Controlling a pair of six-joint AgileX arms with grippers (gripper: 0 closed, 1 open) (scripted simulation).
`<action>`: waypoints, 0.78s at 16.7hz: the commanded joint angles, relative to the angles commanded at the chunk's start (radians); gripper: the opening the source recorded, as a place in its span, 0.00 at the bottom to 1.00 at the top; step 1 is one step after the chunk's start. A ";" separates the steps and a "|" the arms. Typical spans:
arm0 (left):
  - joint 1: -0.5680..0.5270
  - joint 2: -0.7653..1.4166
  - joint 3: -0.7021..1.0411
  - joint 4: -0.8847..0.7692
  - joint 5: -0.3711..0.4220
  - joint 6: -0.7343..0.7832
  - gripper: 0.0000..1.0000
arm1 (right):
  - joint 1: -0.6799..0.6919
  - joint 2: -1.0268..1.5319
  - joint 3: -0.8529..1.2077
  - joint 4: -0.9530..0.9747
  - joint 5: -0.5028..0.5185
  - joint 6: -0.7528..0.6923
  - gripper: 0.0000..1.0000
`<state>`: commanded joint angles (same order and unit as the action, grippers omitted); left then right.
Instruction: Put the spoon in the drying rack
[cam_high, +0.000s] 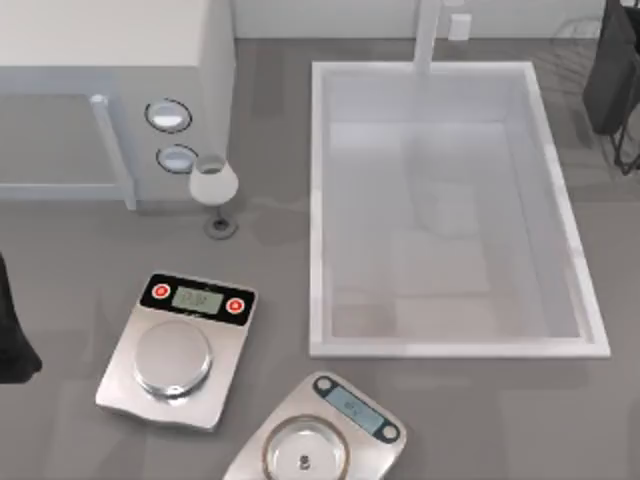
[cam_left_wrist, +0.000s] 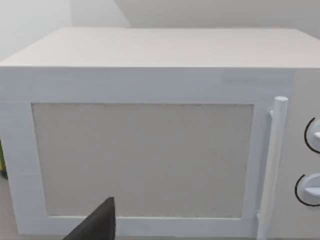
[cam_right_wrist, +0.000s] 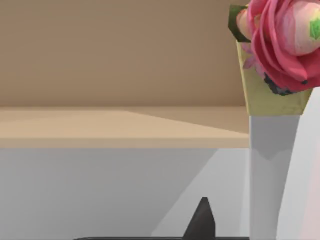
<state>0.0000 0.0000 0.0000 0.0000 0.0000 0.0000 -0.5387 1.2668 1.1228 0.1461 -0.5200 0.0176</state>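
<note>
Drying rack (cam_high: 624, 150): thin dark wires at the far right corner of the table (cam_high: 480, 420), just beside the right rim of the white sink basin (cam_high: 318, 200), partly hidden by my right arm (cam_high: 612, 70), which hangs dark over that corner. Spoon: I cannot tell where it lies. Right gripper (cam_right_wrist: 202, 222): its wrist view catches one dark tip low in the frame, facing a pale wall, a tan ledge and a pink flower (cam_right_wrist: 280, 35) in a yellowish vase (cam_right_wrist: 267, 95); released or clenched, I cannot tell. Left arm (cam_high: 15, 340) sits at the table's left edge. Left gripper (cam_left_wrist: 100, 222): a dark tip before the door of a white microwave (cam_left_wrist: 150, 160), with its upright bar handle (cam_left_wrist: 274, 165) and two round knobs at the side; its grip state I cannot tell either. From above, the microwave stands at the far left, and a white goblet (cam_high: 213, 185) stands upright near its knobs. A faucet (cam_high: 428, 35) rises at the basin's far rim. Two silver scales lie near the front: one with red buttons (cam_high: 175, 350) to the left, a second scale (cam_high: 320, 440) at the front edge, close beside it but apart.
</note>
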 joint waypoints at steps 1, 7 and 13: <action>0.000 0.000 0.000 0.000 0.000 0.000 1.00 | 0.022 0.062 -0.011 0.075 0.024 -0.001 0.00; 0.000 0.000 0.000 0.000 0.000 0.000 1.00 | 0.165 0.407 -0.099 0.530 0.174 -0.004 0.00; 0.000 0.000 0.000 0.000 0.000 0.000 1.00 | 0.232 0.530 -0.144 0.677 0.243 -0.001 0.00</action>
<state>0.0000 0.0000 0.0000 0.0000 0.0000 0.0000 -0.3068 1.7970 0.9786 0.8231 -0.2772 0.0162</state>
